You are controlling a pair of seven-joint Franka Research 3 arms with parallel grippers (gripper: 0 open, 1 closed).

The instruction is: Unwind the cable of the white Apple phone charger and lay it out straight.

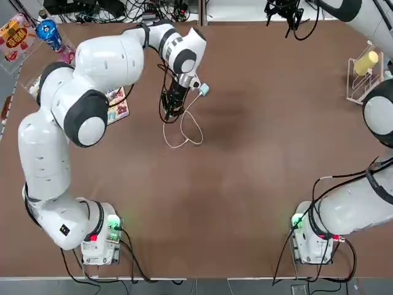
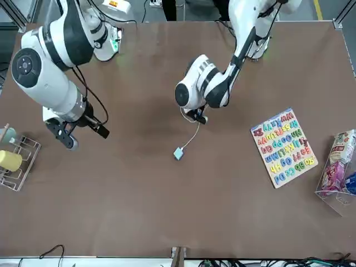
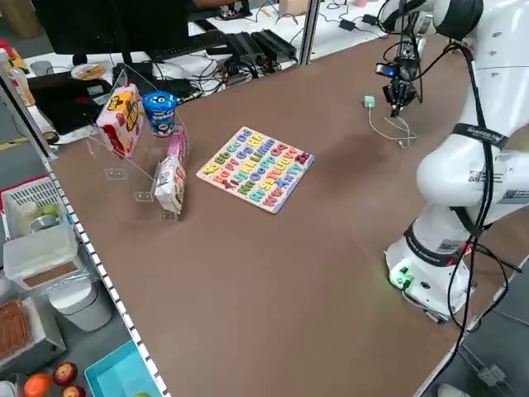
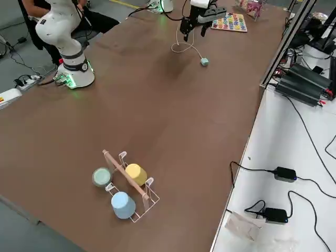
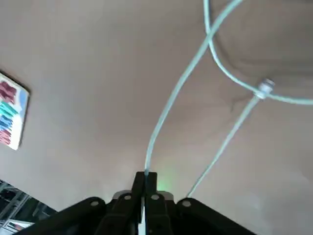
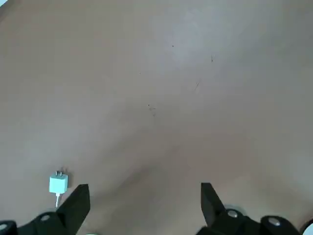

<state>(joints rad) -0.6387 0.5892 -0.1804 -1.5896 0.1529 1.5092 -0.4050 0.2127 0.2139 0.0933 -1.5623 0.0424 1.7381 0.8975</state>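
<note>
On the brown worktop (image 1: 245, 172), the left hand (image 5: 145, 182) is clamped on the cable (image 1: 190, 126). The charger (image 1: 203, 90) lies toward one o'clock. A slack loop could snag. Right hand (image 6: 142, 205) idles apart.

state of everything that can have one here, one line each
cable: partly looped on the table, pinched in the left gripper, not straight
white Apple phone charger: lying on the table, cord attached
left gripper: shut on the cable, raised above the table
right gripper: open, empty, off to the right
letter puzzle board: flat, pieces seated
</note>
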